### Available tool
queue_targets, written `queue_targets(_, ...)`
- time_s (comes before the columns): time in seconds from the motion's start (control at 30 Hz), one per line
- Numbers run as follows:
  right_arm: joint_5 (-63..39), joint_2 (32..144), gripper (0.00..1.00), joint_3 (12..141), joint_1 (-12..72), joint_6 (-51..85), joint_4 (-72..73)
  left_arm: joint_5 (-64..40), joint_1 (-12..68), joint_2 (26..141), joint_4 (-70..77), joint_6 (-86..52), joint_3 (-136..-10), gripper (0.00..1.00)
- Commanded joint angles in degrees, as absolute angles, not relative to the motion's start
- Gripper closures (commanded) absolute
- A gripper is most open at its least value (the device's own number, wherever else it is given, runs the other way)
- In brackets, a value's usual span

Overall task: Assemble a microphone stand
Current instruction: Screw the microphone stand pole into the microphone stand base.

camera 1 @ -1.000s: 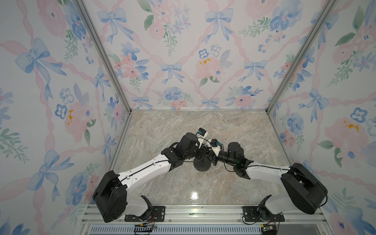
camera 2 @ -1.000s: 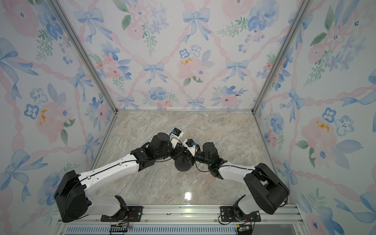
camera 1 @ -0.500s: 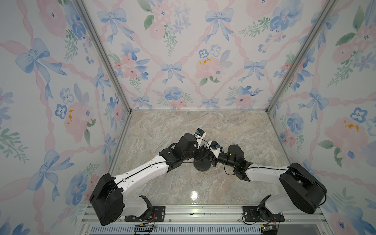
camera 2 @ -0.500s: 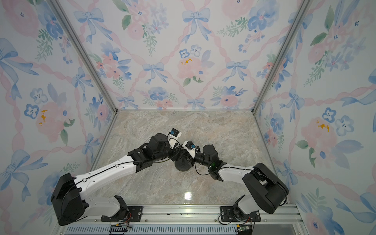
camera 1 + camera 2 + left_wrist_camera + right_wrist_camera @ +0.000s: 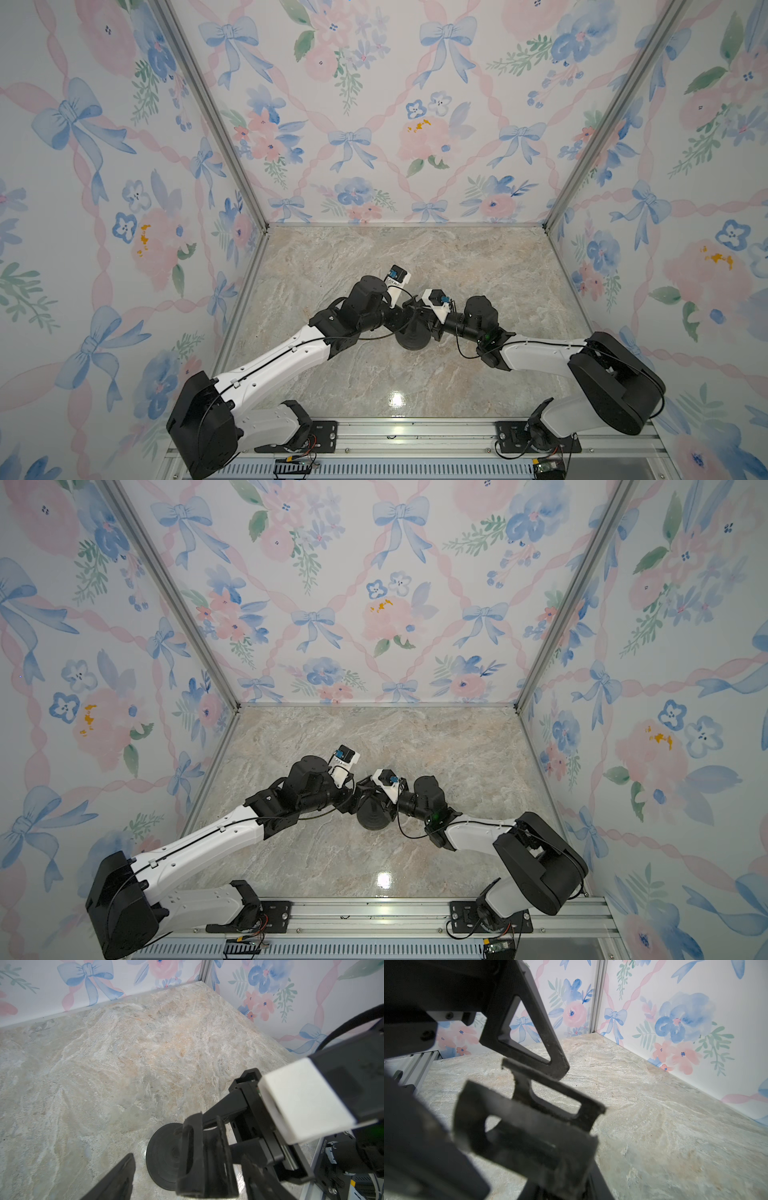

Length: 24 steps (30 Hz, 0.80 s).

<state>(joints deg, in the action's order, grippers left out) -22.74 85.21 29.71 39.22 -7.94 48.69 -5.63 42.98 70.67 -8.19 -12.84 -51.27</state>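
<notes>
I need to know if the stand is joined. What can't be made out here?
Rod: shown in no view. In both top views the left gripper and right gripper cover it; in the left wrist view the clip head does. Whether it sits in the disc base cannot be told.
Disc base: its far part is hidden under the grippers in both top views.
Clip head: blurred, too near, in the right wrist view.
</notes>
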Motion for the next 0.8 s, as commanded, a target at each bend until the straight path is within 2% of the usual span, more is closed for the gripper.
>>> queue_targets(0.0,-22.6,86.3,0.87,29.6,39.7,-9.5,44.4,-9.8,41.8,74.0,-11.8,-7.8,-54.8,0.27)
queue_targets(0.1,-22.8,86.6,0.86,29.6,39.6,-9.7,44.4,-10.5,41.7,76.9,-15.0,-4.7,-57.9,0.4)
queue_targets(0.2,-23.0,87.1,0.85,29.6,39.6,-9.6,45.1,-9.9,41.5,78.5,-17.0,-1.7,-60.0,0.58)
queue_targets(0.33,-24.5,87.5,0.84,29.7,39.3,-9.2,45.7,-11.0,41.3,78.4,-17.7,3.5,-60.0,0.88)
queue_targets(0.37,-24.9,87.5,0.84,29.7,39.1,-9.0,45.7,-11.1,41.3,78.0,-17.6,5.2,-59.7,0.91)
queue_targets(0.63,-26.8,86.9,0.82,29.0,38.6,-9.2,46.1,-14.2,41.3,75.3,-17.5,18.7,-57.4,0.89)
queue_targets(0.77,-28.3,86.1,0.8,29.1,38.4,-9.8,44.5,-17.9,39.0,75.6,-17.5,20.4,-57.3,0.89)
